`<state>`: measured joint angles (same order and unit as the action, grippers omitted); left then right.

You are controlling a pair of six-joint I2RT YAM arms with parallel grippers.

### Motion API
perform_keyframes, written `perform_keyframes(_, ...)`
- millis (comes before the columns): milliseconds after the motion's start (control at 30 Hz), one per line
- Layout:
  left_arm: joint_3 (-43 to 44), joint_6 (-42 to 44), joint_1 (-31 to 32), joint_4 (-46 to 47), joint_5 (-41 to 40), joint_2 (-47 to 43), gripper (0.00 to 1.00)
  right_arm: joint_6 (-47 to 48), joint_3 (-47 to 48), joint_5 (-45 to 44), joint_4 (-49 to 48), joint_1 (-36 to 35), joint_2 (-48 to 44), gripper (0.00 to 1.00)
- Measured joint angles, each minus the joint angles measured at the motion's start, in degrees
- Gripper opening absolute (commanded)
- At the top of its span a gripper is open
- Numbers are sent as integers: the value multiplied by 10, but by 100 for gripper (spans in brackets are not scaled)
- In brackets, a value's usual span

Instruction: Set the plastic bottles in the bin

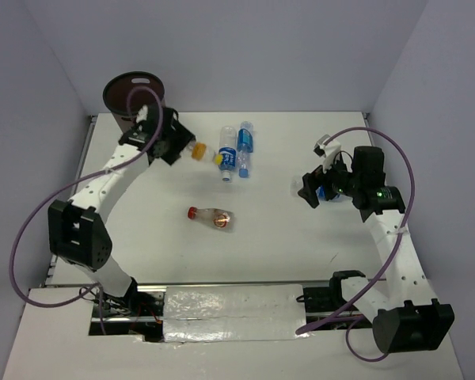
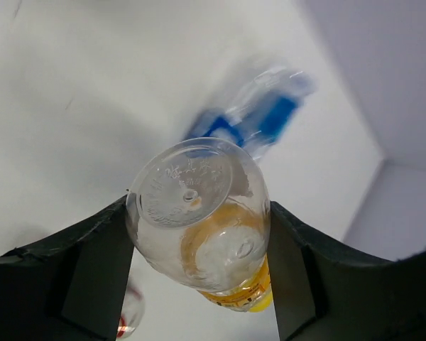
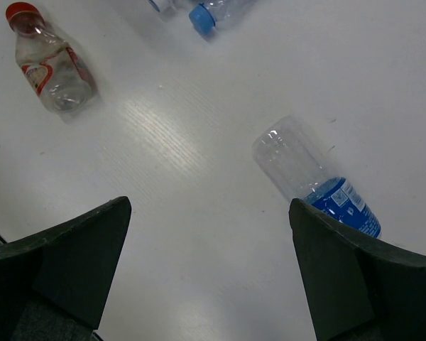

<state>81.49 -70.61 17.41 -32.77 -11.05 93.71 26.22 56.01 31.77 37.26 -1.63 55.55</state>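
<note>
In the left wrist view, the yellow-capped bottle (image 2: 199, 227) fills the foreground with its clear base turned toward the lens. An orange label is visible through the clear plastic, and the yellow cap points away from the camera. The left gripper (image 2: 199, 241) is clamped on this bottle: both dark fingers (image 2: 92, 263) press against its opposite sides. The top view places this gripper (image 1: 182, 146) just beside the bin (image 1: 109, 101), with the bottle (image 1: 199, 150) projecting from it toward the middle of the table (image 1: 301, 245). The bottle appears to be held clear of the surface.

The bin stands upright at the far left corner of the table. Its interior is dark, and its contents cannot be determined.

Two blue-labelled bottles (image 1: 236, 154) lie side by side near the far centre of the table, close to the held bottle's cap. In the left wrist view they appear only as a blur (image 2: 259, 114). The red-capped bottle (image 1: 212, 217) lies on its side near the table centre, well apart from both grippers.

The right gripper (image 3: 209, 206) hangs over the right side of the table with its fingers spread wide and nothing between them. A third blue-labelled bottle (image 3: 316, 177) lies on the table beneath it, nearer the right-hand finger in the right wrist view.
</note>
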Motion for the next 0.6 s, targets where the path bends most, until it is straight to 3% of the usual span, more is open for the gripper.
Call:
perform_keyframes(100, 92, 61, -42, 32, 30, -18, 2, 0, 0, 7, -1, 0, 10, 100)
perform_keyframes(233, 183, 94, -143, 82, 68, -18, 3, 0, 0, 16, -5, 0, 24, 100)
perform_keyframes(433, 213, 69, -270, 158, 104, 22, 7, 0, 4, 24, -9, 0, 30, 100)
perform_keyframes(533, 227, 52, -289, 172, 113, 70, 16, 0, 7, 26, -11, 0, 30, 100)
perform_keyframes(600, 245, 46, -292, 169, 113, 104, 33, 0, 7, 27, -13, 0, 30, 100)
